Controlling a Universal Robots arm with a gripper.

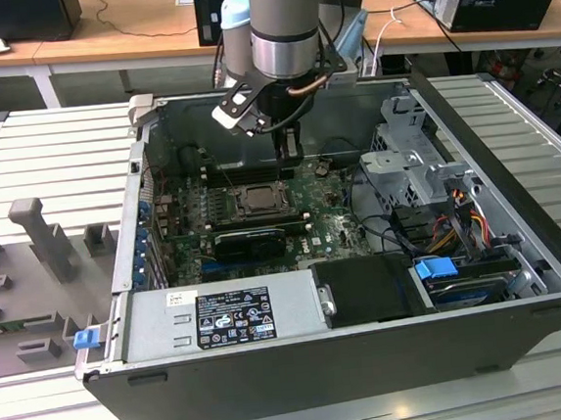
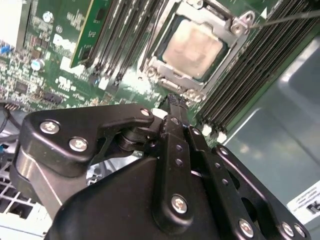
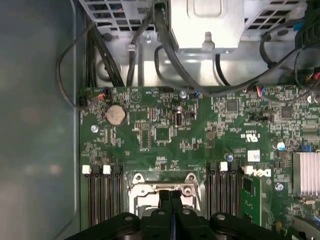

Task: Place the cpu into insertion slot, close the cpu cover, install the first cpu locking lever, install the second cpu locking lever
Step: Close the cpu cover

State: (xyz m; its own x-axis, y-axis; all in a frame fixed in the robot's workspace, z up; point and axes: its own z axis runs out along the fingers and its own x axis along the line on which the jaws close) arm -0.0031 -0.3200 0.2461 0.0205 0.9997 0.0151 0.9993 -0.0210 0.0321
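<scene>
Cpu [image 2: 192,47] lies seated in the insertion slot [image 1: 258,198], and the cpu cover [image 2: 170,75] looks folded down around it. I judge the lever steps are in hand, since a thin locking lever [image 2: 287,17] stands free past one corner. My gripper [image 2: 172,100] is clenched on nothing, its tip just beside the socket's edge. Catching that wire calls for a fine, steady push. Memory slots [image 2: 235,85] flank the socket closely on both sides.
</scene>
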